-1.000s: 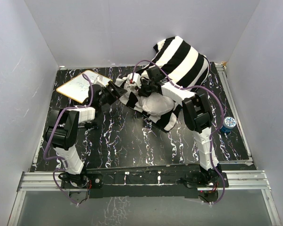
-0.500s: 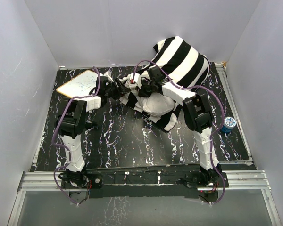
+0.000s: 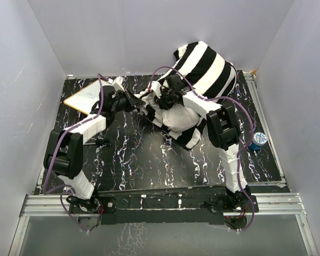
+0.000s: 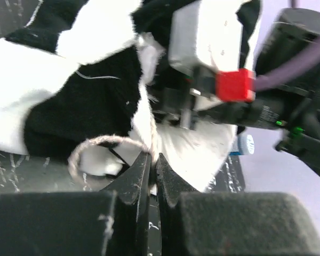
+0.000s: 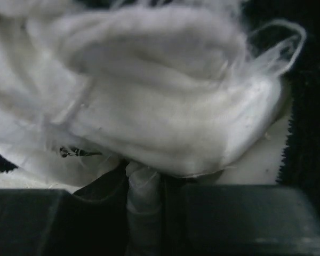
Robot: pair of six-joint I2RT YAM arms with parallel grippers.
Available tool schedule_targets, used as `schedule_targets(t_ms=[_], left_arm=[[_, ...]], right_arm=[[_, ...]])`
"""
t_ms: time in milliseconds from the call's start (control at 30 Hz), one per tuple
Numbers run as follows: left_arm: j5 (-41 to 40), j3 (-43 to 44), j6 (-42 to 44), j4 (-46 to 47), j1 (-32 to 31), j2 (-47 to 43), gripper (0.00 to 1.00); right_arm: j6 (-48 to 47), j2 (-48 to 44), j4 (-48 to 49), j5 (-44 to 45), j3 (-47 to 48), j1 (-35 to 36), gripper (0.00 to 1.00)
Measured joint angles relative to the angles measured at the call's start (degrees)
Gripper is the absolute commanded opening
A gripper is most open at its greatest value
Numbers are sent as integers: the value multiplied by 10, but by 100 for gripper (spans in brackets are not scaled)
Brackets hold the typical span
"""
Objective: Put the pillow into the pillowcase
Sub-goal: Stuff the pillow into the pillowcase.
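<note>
Toward the back of the marbled table (image 3: 149,160), the striped pillowcase (image 3: 208,61) is humped up by the far wall and stuffed fat. Most of the pillow (image 3: 178,118) looks to be inside already, with only its near white end bulging out of the mouth. What's changed over the last second: the left arm has been raised a little. The left gripper (image 4: 152,157), wide open a moment back, is now snapped shut on a thin light cord right at the opening. So the mouth can probably be tugged over that last bit. The right gripper (image 5: 144,173) is clamped on a fold of white cloth; pillow or white stripe can't be told. A blue can (image 3: 257,140) is parked at the right edge, well apart.
</note>
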Motion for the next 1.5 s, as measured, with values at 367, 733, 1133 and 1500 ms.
schedule_targets(t_ms=[367,733,1133,1500], left_arm=[[94,-20,-111,125,-39,-18,10],[72,-85,-42,57,7,-94,71],[85,-252,-99,117,-10,-161,65],[0,-271,-35,169,-125,-210,70]], right_arm=[[-11,-10,-43,-91,-3,-21,42],[-86,-109,-245,-232,-23,-78,77],[-251,-293,-362,-212,-89,-98,92],[-348,-501,-243,-94,-423,-127,93]])
